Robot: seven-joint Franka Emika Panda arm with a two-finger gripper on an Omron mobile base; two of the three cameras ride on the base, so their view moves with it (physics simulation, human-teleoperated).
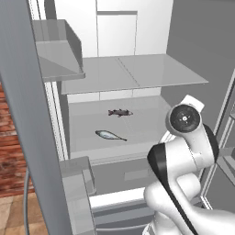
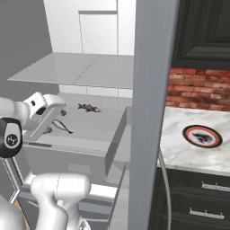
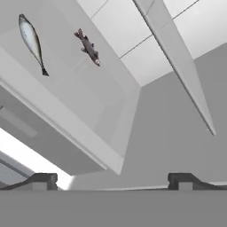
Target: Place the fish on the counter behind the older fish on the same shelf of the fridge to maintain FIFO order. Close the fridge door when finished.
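The fridge stands with both doors open. On its lower full-width shelf lies the dark grey-brown fish, towards the back. In front of it, nearer the shelf's front edge, lies the older fish, slender and silvery blue. My gripper is open and holds nothing. It hangs outside the shelf's front right corner, well apart from both fish. The white marble counter lies to the right of the fridge.
An upper shelf spans the fridge above the fish. The open left door with its bins and the open right door flank the arm. A red-rimmed plate sits on the counter before a brick wall.
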